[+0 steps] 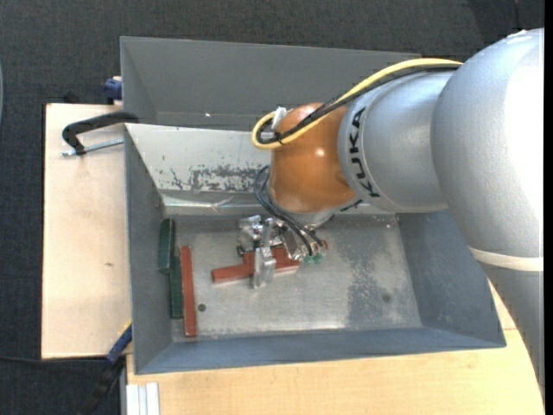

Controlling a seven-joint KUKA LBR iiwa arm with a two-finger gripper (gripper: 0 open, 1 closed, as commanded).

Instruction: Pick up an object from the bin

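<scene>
Well, parked low in the bin (380,296), gripper (259,268) right on top of a flat red bar (230,274) poking out to its left. Can't tell whether clamped or loose. Further left, green strip (168,262) beside red strip (187,296).

overall: i see even, fairly bright light from above across the bin (259,59).
glare: the back wall (199,158) throws a pale, speckled reflection; the arm (484,128) shell shines near white.
sheen: a soft highlight sits on the orange cover (302,162).
shadow: soft shade lies under that cover, over the pincer (262,264) and the nearby floor (371,292).
dim: the left wall (143,232) reads darker.
</scene>
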